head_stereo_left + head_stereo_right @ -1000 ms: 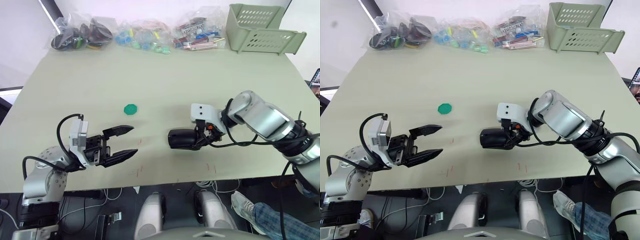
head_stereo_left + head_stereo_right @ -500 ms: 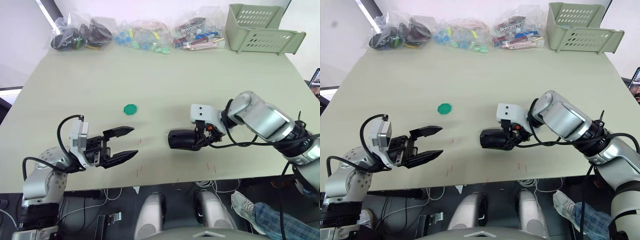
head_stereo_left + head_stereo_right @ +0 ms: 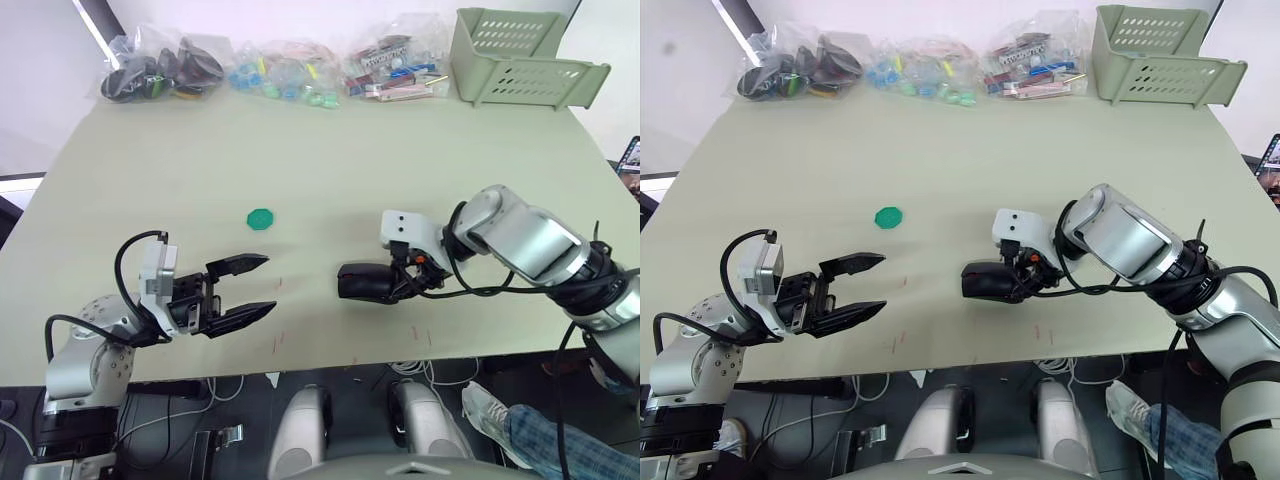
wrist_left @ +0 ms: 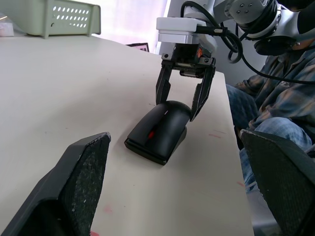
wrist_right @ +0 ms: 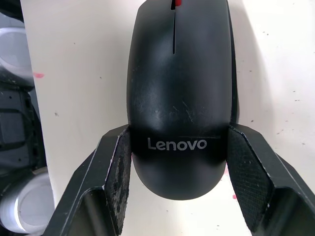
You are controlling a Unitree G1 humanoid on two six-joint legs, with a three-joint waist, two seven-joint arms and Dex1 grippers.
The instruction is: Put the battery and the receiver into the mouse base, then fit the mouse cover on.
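Observation:
The mouse cover (image 3: 365,281), a smooth black shell with a pale logo (image 5: 177,144), sits on top of the mouse base, whose lower edge (image 4: 147,152) shows beneath it in the left wrist view. A red wheel shows at its front. My right gripper (image 3: 398,282) is shut on the cover's rear end, one finger (image 5: 118,172) pressed against each side. My left gripper (image 3: 268,283) hovers open and empty to the left of the mouse, fingers pointing at it. The battery and the receiver are hidden.
A round green disc (image 3: 260,218) lies on the table between the arms, farther back. Clear bags of parts (image 3: 290,72) and a green basket (image 3: 520,55) line the far edge. A person's leg in jeans (image 3: 540,435) is past the front right corner.
The right gripper and the mouse have edged slightly toward the table's front edge. The left arm has not moved.

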